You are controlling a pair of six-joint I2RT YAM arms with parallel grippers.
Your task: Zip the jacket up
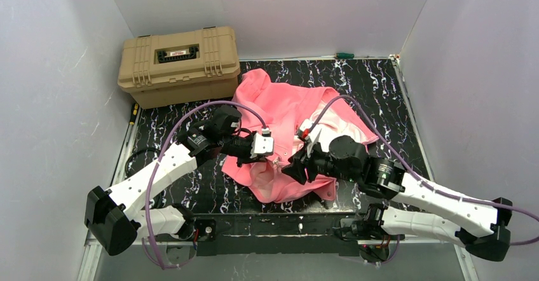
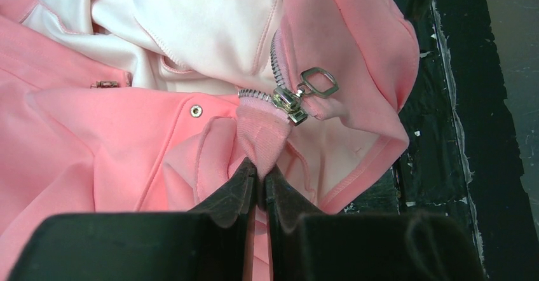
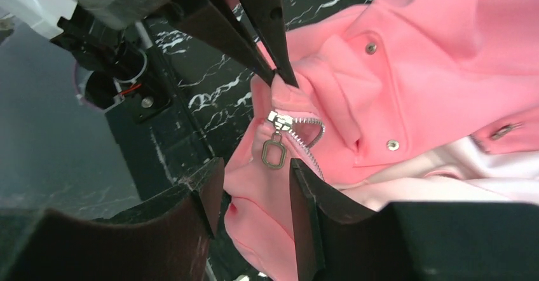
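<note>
The salmon-pink jacket (image 1: 286, 106) lies crumpled on the black marbled table, its pale lining showing at the right. My left gripper (image 2: 260, 176) is shut on the ribbed hem of the jacket (image 2: 127, 135) just below the metal zipper slider (image 2: 289, 100) and its ring pull tab (image 2: 320, 82). My right gripper (image 3: 254, 173) is open, its jaws on either side of jacket fabric just below the hanging pull tab (image 3: 273, 154). The left gripper's fingers (image 3: 267, 52) show above the slider there. In the top view both grippers meet over the jacket.
A tan hard case (image 1: 180, 65) stands at the back left, next to the jacket. A green-handled tool (image 1: 344, 55) lies at the back edge. Grey walls close in the table on three sides. The table's front edge (image 1: 279, 220) is just below the jacket.
</note>
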